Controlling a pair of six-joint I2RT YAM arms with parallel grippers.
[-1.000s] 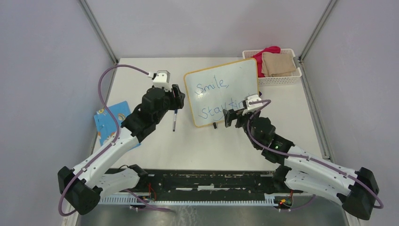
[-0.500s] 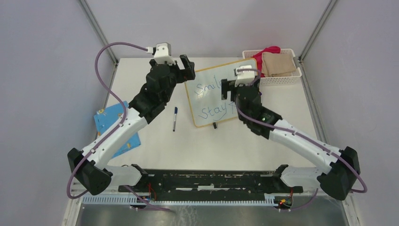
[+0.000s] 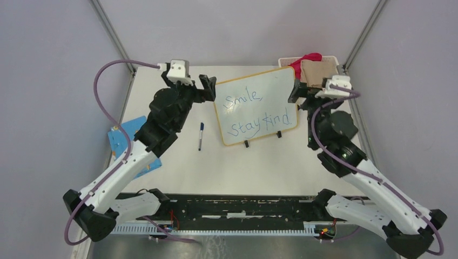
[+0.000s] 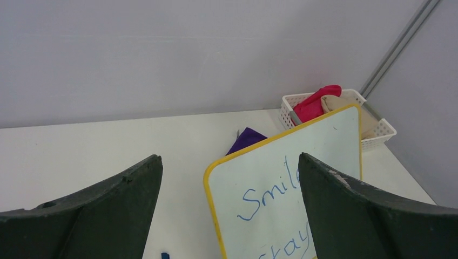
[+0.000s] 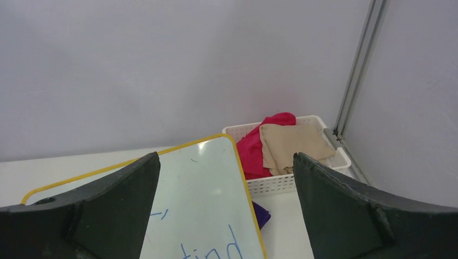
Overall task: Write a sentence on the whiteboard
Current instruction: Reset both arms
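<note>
Plain grey walls are boxing in a white worktop (image 3: 243,167), and the whiteboard (image 3: 256,105) is sitting toward the far middle of it, propped up at a tilt on its little black feet. Blue writing (image 3: 246,100) is showing on it in two lines, "Smile," over "Stay kind".

The left claw (image 3: 208,89) is hanging just beside the board's top left corner, and its own camera is showing the jaws spread wide apart, with the board's yellow edge sitting between them further off. The right claw (image 3: 298,94) is hovering by the board's top right edge, and its jaws are gaping wide too. Can't really tell if either one is touching the frame.

A blue-capped marker (image 3: 200,136) is lying flat on the worktop just left of the board. A white basket (image 5: 281,183) with red and tan cloths is sitting in the far right corner, a purple cloth (image 4: 247,139) is peeking out behind the board, and a blue card (image 3: 121,135) is lying at the left edge under the left arm.
</note>
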